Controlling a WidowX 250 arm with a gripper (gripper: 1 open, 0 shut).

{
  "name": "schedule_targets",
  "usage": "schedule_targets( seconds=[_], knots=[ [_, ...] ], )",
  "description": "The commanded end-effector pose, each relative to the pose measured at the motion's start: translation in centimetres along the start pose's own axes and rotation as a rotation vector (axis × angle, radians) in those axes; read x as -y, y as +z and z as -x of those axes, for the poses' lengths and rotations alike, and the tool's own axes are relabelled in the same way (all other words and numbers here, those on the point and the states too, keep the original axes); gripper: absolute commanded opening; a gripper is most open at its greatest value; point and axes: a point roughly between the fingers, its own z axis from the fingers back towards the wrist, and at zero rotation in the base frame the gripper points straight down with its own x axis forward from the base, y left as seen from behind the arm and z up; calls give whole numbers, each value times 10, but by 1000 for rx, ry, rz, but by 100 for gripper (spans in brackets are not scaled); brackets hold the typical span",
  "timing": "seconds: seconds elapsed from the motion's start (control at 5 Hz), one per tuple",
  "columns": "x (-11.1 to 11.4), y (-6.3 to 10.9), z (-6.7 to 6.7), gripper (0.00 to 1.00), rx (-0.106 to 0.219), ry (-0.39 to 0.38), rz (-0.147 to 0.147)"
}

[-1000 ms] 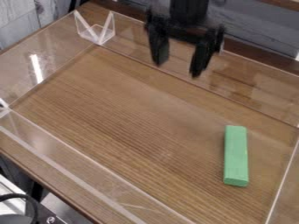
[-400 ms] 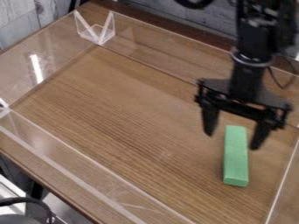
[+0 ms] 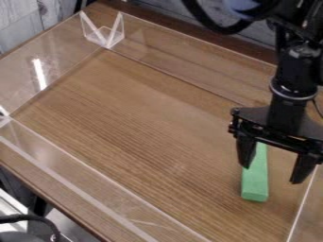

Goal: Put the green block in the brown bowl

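Camera view: wood-grain tabletop (image 3: pixel 139 113) boxed in by low clear acrylic walls (image 3: pixel 190 80); a small clear triangular stand (image 3: pixel 101 30) sits at the far-left corner. No brown bowl anywhere in frame.

Green block (image 3: pixel 256 177) lies flat on the wood at the right, near the right wall, long axis running roughly toward/away from the camera. Its far end is hidden behind the tool.

Black gripper (image 3: pixel 271 162) points straight down over the block's upper half, jaws spread wide with nothing gripped between them. One finger (image 3: pixel 246 151) is over the bar's left part, the other well to its right, so it doesn't yet straddle the short width. Fingertips look just above or at block level; can't tell from this angle if they touch the table.

Handling call: the bar looks rigid, light and smooth-sided, probably painted wood or plastic, not fragile. Best hold is across the narrow width near mid-length so it doesn't pivot in the pads. Current position is toward the far end; an off-centre pinch could let the long end droop or swing.
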Motion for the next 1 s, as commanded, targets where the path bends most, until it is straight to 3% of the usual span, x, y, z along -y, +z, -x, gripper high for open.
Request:
schedule_targets(
  seconds=[0.0, 0.8],
  knots=[
    [-3, 4, -11, 100, 39, 35, 31],
    [-9, -17, -21, 100, 38, 95, 62]
  ],
)
